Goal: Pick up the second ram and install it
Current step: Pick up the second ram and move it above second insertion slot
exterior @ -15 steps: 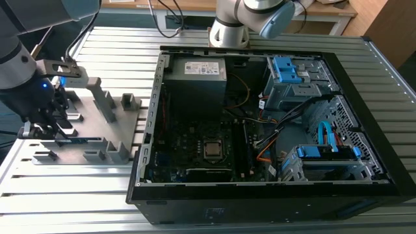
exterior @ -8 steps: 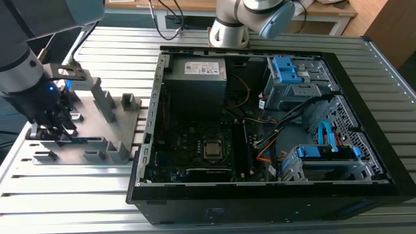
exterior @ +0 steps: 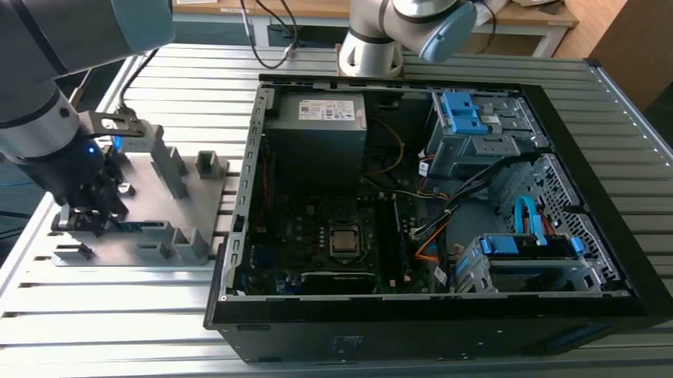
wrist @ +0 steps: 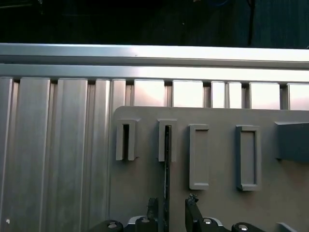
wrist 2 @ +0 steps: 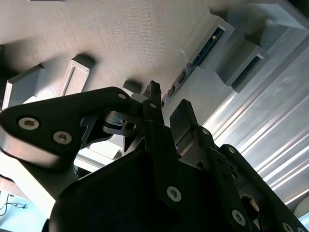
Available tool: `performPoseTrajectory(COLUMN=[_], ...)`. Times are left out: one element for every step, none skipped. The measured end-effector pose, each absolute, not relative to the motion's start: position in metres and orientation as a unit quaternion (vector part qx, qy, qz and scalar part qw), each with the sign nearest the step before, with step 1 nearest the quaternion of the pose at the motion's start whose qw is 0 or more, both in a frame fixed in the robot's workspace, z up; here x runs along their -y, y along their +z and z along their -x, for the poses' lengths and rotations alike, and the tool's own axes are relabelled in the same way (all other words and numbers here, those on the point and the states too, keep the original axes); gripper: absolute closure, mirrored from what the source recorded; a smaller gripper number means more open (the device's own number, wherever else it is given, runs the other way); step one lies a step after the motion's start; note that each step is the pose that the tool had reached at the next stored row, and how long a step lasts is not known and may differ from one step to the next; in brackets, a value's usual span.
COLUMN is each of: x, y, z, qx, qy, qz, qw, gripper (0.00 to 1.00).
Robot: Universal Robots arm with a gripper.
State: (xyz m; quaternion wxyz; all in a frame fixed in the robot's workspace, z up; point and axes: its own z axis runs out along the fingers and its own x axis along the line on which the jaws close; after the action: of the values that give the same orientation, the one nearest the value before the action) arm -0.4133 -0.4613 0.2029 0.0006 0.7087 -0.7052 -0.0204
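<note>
The second ram (wrist: 167, 166) is a thin dark stick standing on edge in a slotted block of the grey fixture plate (wrist: 217, 208). In the second wrist view the ram (wrist 2: 195, 60) runs from its slot block toward the fingers. My gripper (wrist: 171, 212) is low over the plate with one finger on each side of the stick's near end. It is open, and a gap shows between the stick and one finger (wrist: 191, 210). In the exterior view the gripper (exterior: 90, 220) hangs over the plate's near corner on the exterior view's left.
An open computer case (exterior: 421, 311) lies to the exterior view's right of the fixture plate (exterior: 200, 193), motherboard (exterior: 315, 228) facing up, with cables and blue drive bays (exterior: 474, 118). Several grey blocks (wrist: 246, 157) stand on the plate. A second arm's base (exterior: 370, 43) stands behind the case on the slatted table (exterior: 105, 315).
</note>
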Motion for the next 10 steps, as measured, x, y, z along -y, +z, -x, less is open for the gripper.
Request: performPoseTrajectory(x=[0.461,0.461,0.461,0.461,0.461,0.461,0.461,0.461,0.461,0.461], y=[0.201,0.199,0.198,0.196,0.194,0.192,0.191,0.191,0.191,0.191], z=[0.413,0.413,0.413,0.413,0.413,0.413,0.413,0.413,0.413,0.413], qx=[0.704,0.704,0.703,0.703,0.702,0.702,0.702,0.702,0.702,0.702], qy=[-0.020,-0.020,-0.020,-0.020,-0.020,-0.020,-0.020,-0.020,-0.020,-0.020], qz=[-0.710,-0.710,-0.711,-0.711,-0.712,-0.712,-0.712,-0.712,-0.712,-0.712], qw=[0.001,0.001,0.001,0.001,0.001,0.001,0.001,0.001,0.001,0.001], gripper=[0.65,0.65,0.65,0.65,0.65,0.65,0.65,0.65,0.65,0.65])
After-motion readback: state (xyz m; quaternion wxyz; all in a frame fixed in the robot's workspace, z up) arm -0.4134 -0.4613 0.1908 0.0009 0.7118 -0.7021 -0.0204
